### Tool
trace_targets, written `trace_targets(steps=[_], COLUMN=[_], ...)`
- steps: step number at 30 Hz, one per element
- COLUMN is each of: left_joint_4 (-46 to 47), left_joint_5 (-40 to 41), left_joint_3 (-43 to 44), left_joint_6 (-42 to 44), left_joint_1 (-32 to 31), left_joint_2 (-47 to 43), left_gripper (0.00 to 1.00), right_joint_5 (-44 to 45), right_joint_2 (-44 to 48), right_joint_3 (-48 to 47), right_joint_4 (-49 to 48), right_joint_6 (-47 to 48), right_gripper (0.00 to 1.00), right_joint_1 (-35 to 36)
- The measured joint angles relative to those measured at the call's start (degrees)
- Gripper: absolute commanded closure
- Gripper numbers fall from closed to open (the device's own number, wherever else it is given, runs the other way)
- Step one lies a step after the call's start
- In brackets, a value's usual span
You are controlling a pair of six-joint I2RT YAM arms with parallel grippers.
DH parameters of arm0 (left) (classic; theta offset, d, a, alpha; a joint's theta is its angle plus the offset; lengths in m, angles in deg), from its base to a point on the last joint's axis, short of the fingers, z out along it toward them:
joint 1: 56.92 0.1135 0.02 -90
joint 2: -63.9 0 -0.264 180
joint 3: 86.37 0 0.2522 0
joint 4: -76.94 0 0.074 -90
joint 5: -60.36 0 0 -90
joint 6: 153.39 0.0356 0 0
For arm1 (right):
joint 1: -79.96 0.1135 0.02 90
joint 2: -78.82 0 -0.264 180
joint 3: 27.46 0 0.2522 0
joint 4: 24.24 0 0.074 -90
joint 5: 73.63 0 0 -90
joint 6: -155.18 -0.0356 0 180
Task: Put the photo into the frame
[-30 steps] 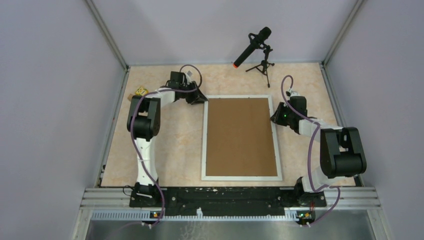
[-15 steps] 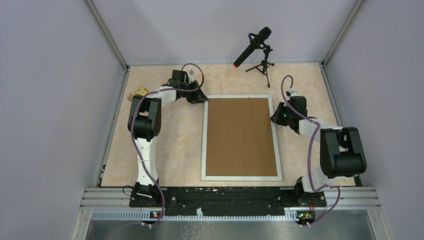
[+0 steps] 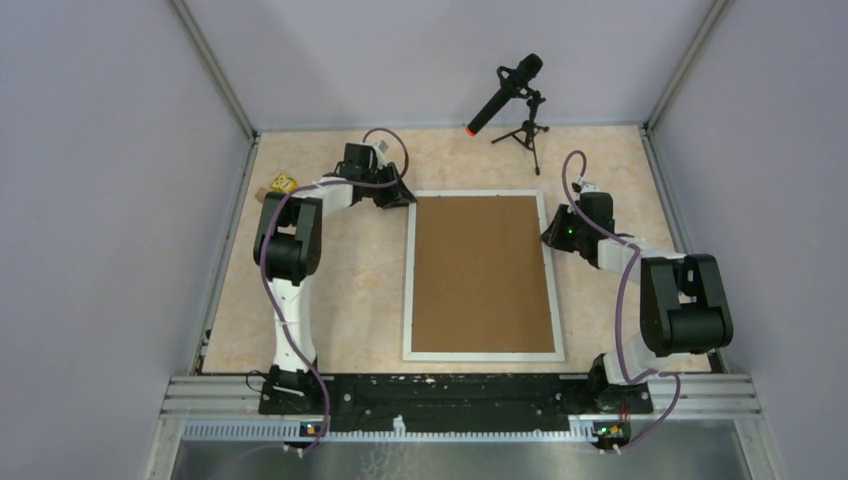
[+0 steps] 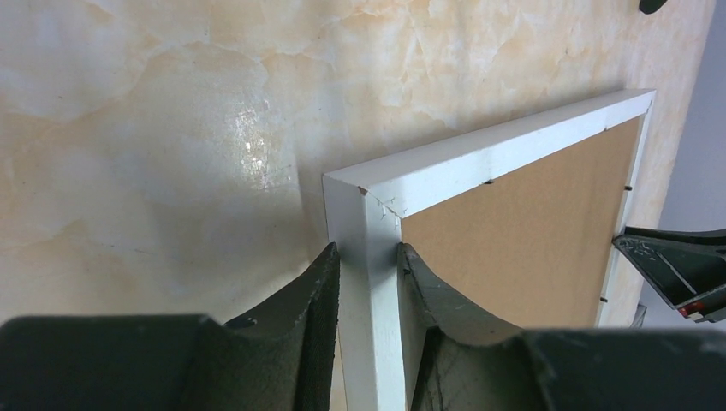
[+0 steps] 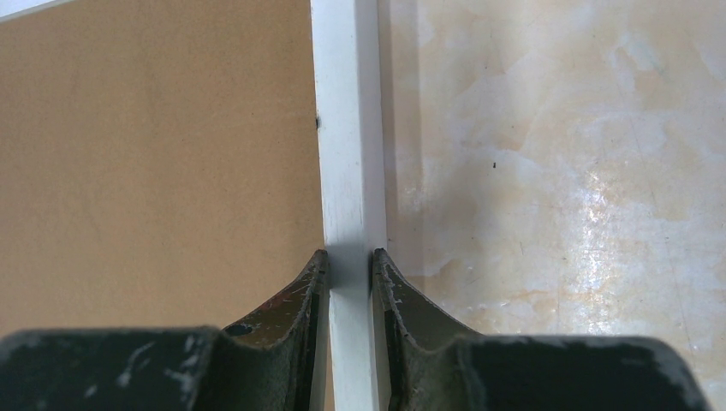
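Frame (image 3: 483, 356) lies face-down at table centre, backing board (image 3: 482, 272) uppermost. Left gripper (image 4: 368, 257) is clamped on its 11 o'clock corner moulding and right gripper (image 5: 349, 261) on the 2 o'clock rail, apparently to steady or lift it from both sides. The photo is not visible.

White frame (image 3: 483, 356) flat on table (image 3: 350, 300), centred (back side up).

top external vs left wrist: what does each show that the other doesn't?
Top external only: the frame's full outline, the microphone on its tripod, and a small yellow item near the left wall.
Left wrist only: the grip up close, with the left end effector clamped across the frame's moulding beside a corner, and a chip at that corner joint.
Both: the white frame, the brown backing board in it, and the marbled table.
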Motion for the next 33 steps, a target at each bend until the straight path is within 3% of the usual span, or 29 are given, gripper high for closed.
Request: trace_targets(steps=[18,33], left_joint_4=[-6.5,-9.7], left_joint_5=[9.6,24.2], left_joint_3=[4.6,6.3], left_joint_6=[2.9,5.9], left_joint_1=[-3.4,-8.4], left_joint_2=[0.2,-1.0], left_gripper=[0.67,0.66], right_joint_5=[0.0,0.1], right_joint_2=[0.0,0.0], right_joint_3=[0.0,0.0], right_joint_4=[0.0,0.0], right_joint_6=[0.0,0.0], right_gripper=[1.00,1.00], right_joint_1=[0.0,0.0])
